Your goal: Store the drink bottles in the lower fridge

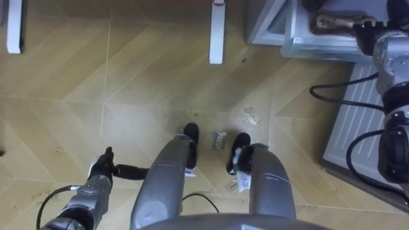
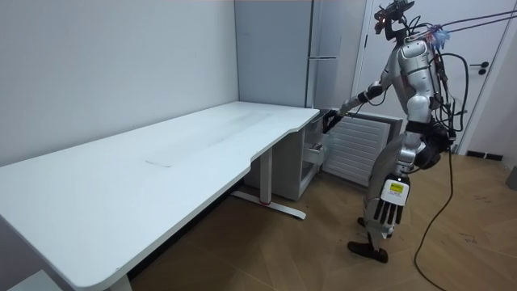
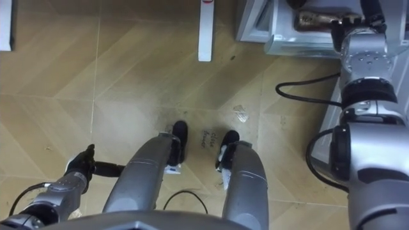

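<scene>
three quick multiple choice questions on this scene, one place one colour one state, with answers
1. Where is the brown bottle? A on the floor B at the open fridge compartment C on a chair
2. The desk top is: A white B black C wooden
3. The left hand is: A shut on a bottle B open, empty C pressed on the desk
Answers: 1 B, it shows by the right hand; 2 A, white in the room view; 3 B, fingers hang relaxed, holding nothing.
</scene>
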`<state>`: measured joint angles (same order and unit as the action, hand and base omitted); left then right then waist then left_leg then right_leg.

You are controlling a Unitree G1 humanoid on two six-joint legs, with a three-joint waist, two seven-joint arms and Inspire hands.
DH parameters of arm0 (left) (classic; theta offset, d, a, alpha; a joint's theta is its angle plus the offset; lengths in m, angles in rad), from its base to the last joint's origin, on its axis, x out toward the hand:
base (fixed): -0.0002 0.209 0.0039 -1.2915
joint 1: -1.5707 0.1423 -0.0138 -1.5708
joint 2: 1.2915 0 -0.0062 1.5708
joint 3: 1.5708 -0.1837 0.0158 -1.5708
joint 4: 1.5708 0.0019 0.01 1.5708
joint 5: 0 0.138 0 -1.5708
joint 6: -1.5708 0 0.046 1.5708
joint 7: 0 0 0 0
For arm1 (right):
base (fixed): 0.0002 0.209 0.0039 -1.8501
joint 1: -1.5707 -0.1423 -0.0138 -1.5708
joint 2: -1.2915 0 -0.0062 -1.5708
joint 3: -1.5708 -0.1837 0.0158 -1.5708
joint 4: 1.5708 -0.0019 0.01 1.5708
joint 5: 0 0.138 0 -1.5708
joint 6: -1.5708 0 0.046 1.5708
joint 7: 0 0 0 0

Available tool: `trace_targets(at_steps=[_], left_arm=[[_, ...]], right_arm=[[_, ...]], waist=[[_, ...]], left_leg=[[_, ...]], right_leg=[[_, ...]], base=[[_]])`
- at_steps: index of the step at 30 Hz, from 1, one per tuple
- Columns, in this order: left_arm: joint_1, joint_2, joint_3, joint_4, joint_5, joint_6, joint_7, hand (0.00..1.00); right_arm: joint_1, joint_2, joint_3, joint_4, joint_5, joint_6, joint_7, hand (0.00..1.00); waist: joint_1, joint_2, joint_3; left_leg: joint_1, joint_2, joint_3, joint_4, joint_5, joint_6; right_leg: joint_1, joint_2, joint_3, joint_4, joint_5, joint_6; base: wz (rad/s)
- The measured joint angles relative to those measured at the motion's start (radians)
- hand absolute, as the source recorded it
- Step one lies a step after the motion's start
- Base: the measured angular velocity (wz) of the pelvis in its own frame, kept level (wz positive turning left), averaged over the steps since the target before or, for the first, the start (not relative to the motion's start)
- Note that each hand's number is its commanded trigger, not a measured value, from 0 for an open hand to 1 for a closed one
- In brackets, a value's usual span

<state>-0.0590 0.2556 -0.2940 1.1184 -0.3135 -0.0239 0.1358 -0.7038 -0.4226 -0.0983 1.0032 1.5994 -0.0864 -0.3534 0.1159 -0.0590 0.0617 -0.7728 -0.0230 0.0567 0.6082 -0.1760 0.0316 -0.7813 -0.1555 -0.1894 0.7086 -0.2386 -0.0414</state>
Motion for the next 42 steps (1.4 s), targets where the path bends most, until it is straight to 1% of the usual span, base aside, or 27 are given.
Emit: trace_targets(at_steps=[4, 5, 7, 8, 10, 11, 12, 13, 14, 15, 18, 20, 21, 24, 28, 30, 32, 34, 36, 39, 42], left_arm=[[0.001, 0.001, 0.0, 0.001, -0.008, 0.0, 0.0, 0.0], [0.001, 0.004, 0.0, 0.0, -0.008, -0.001, 0.0, 0.0], [0.001, 0.009, 0.0, 0.0, -0.008, -0.001, 0.0, 0.0], [0.004, 0.01, 0.0, 0.001, -0.009, -0.001, 0.0, 0.0], [0.006, 0.011, 0.0, 0.001, -0.009, -0.003, 0.0, 0.0], [0.008, 0.011, -0.001, 0.001, -0.009, -0.002, -0.001, 0.0], [0.011, 0.011, -0.002, 0.002, -0.009, -0.003, -0.001, 0.0], [0.012, 0.012, -0.003, 0.002, -0.01, -0.003, -0.001, 0.0], [0.014, 0.014, -0.005, 0.003, -0.01, -0.003, -0.003, 0.0], [0.015, 0.017, -0.005, 0.004, -0.012, -0.003, -0.009, 0.0], [0.025, 0.026, -0.006, 0.003, -0.033, -0.007, -0.013, 0.0], [0.031, 0.031, -0.005, 0.003, -0.05, -0.007, -0.013, 0.0], [0.037, 0.036, -0.005, 0.002, -0.055, -0.007, -0.013, 0.0], [0.046, 0.045, -0.004, 0.001, -0.108, -0.009, -0.013, 0.0], [0.055, 0.047, -0.002, 0.0, -0.108, -0.012, -0.011, 0.0], [0.055, 0.047, -0.002, 0.001, -0.107, -0.012, -0.012, 0.0], [0.055, 0.046, -0.002, 0.004, -0.11, -0.011, -0.012, 0.0], [0.056, 0.046, -0.005, 0.005, -0.119, -0.01, -0.012, 0.0], [0.057, 0.041, -0.006, 0.011, -0.145, -0.007, -0.013, 0.0], [0.063, 0.037, -0.012, 0.014, -0.162, -0.004, -0.013, 0.0], [0.063, 0.034, -0.029, 0.021, -0.165, -0.003, -0.011, 0.0]], right_arm=[[0.003, 0.0, 0.004, 0.001, 0.0, 0.0, 0.032, 0.0], [0.005, 0.0, 0.016, 0.001, -0.005, 0.0, 0.046, 0.0], [0.021, 0.0, 0.031, 0.001, -0.024, -0.001, 0.076, 0.0], [0.029, 0.0, 0.039, 0.001, -0.031, -0.002, 0.09, 0.0], [0.05, -0.001, 0.04, 0.0, -0.033, -0.004, 0.109, 0.0], [0.065, -0.003, 0.046, 0.001, -0.035, -0.008, 0.116, 0.0], [0.084, -0.009, 0.066, 0.002, -0.042, -0.009, 0.116, 0.0], [0.092, -0.011, 0.079, 0.003, -0.048, -0.009, 0.117, 0.0], [0.111, -0.014, 0.108, 0.007, -0.077, -0.01, 0.122, 0.0], [0.133, -0.015, 0.127, 0.02, -0.107, -0.008, 0.137, 0.0], [0.184, -0.015, 0.136, 0.039, -0.161, -0.005, 0.144, 0.0], [0.208, -0.015, 0.136, 0.038, -0.188, -0.006, 0.144, 0.0], [0.225, -0.015, 0.137, 0.037, -0.206, -0.006, 0.142, 0.0], [0.256, -0.015, 0.137, 0.032, -0.212, -0.006, 0.119, 0.0], [0.277, -0.015, 0.137, 0.003, -0.286, -0.009, 0.076, 0.0], [0.288, -0.014, 0.138, -0.005, -0.363, -0.009, 0.05, 0.0], [0.301, -0.014, 0.148, -0.004, -0.386, -0.011, 0.026, 0.0], [0.315, -0.014, 0.163, -0.003, -0.388, -0.011, -0.001, 0.0], [0.333, -0.01, 0.166, -0.003, -0.388, -0.011, -0.024, 0.0], [0.344, -0.005, 0.166, -0.002, -0.377, -0.012, -0.052, 0.0], [0.352, 0.001, 0.166, -0.002, -0.343, -0.012, -0.064, 0.0]], waist=[[-0.002, -0.001, -0.0009], [-0.005, -0.001, -0.0009], [-0.012, -0.004, -0.002], [-0.014, -0.004, -0.0022], [-0.015, -0.008, -0.0047], [-0.015, -0.011, -0.0062], [-0.015, -0.016, -0.0096], [-0.015, -0.017, -0.01], [-0.016, -0.018, -0.0108], [-0.022, -0.019, -0.0117], [-0.023, -0.026, -0.0166], [-0.028, -0.025, -0.0166], [-0.029, -0.025, -0.0166], [-0.031, -0.025, -0.0169], [-0.03, -0.024, -0.0177], [-0.028, -0.021, -0.0199], [-0.026, -0.019, -0.0208], [-0.025, -0.017, -0.0225], [-0.022, -0.008, -0.0277], [-0.025, 0.001, -0.0327], [-0.025, 0.003, -0.0333]], left_leg=[[0.003, 0.007, 0.007, -0.002, 0.001, 0.001], [0.006, 0.012, 0.007, -0.005, 0.003, 0.0], [0.016, 0.012, 0.005, -0.007, 0.003, 0.0], [0.027, 0.012, 0.006, -0.011, 0.002, 0.0], [0.043, 0.014, 0.007, -0.023, 0.003, -0.001], [0.058, 0.014, 0.008, -0.029, 0.003, -0.001], [0.075, 0.014, 0.01, -0.039, 0.003, -0.001], [0.085, 0.014, 0.011, -0.044, 0.003, -0.001], [0.105, 0.014, 0.009, -0.054, 0.003, -0.001], [0.124, 0.017, 0.004, -0.061, 0.003, -0.001], [0.142, 0.017, -0.002, -0.071, 0.003, -0.001], [0.145, 0.021, -0.002, -0.072, 0.003, -0.001], [0.144, 0.027, -0.002, -0.072, 0.002, -0.002], [0.144, 0.027, -0.001, -0.071, 0.001, -0.001], [0.144, 0.027, -0.001, -0.069, 0.001, -0.001], [0.145, 0.028, -0.003, -0.069, 0.002, -0.001], [0.151, 0.029, -0.003, -0.07, 0.002, -0.001], [0.156, 0.028, -0.002, -0.071, 0.002, -0.001], [0.156, 0.027, -0.003, -0.07, 0.002, -0.001], [0.158, 0.028, -0.003, -0.072, 0.002, -0.002], [0.158, 0.032, -0.003, -0.071, 0.002, -0.002]], right_leg=[[0.003, 0.002, 0.0, -0.007, 0.005, -0.003], [0.009, 0.007, -0.002, -0.017, 0.01, -0.005], [0.022, 0.01, -0.004, -0.024, 0.011, -0.005], [0.034, 0.018, -0.003, -0.036, 0.015, -0.004], [0.052, 0.02, -0.003, -0.052, 0.02, -0.003], [0.065, 0.02, -0.003, -0.058, 0.021, -0.002], [0.081, 0.021, -0.001, -0.066, 0.022, -0.001], [0.091, 0.023, 0.0, -0.072, 0.023, 0.0], [0.114, 0.027, -0.002, -0.086, 0.025, 0.002], [0.138, 0.039, -0.003, -0.104, 0.029, 0.004], [0.162, 0.048, -0.002, -0.125, 0.032, 0.009], [0.168, 0.054, -0.001, -0.137, 0.037, 0.011], [0.171, 0.055, -0.003, -0.142, 0.041, 0.01], [0.173, 0.056, -0.002, -0.143, 0.041, 0.01], [0.173, 0.058, -0.001, -0.145, 0.044, 0.01], [0.178, 0.063, -0.002, -0.154, 0.048, 0.01], [0.184, 0.065, -0.002, -0.155, 0.049, 0.01], [0.188, 0.064, -0.002, -0.154, 0.048, 0.011], [0.189, 0.064, -0.005, -0.154, 0.048, 0.011], [0.19, 0.064, -0.005, -0.156, 0.049, 0.01], [0.192, 0.065, -0.006, -0.157, 0.049, 0.009]], base=[[-0.05], [-0.05], [-0.02], [-0.08], [-0.07], [-0.04], [-0.04], [-0.03], [0.0], [0.0], [0.02], [-0.05], [-0.05], [-0.01], [0.0], [0.0], [0.0], [0.0], [0.0], [0.0], [0.0]])
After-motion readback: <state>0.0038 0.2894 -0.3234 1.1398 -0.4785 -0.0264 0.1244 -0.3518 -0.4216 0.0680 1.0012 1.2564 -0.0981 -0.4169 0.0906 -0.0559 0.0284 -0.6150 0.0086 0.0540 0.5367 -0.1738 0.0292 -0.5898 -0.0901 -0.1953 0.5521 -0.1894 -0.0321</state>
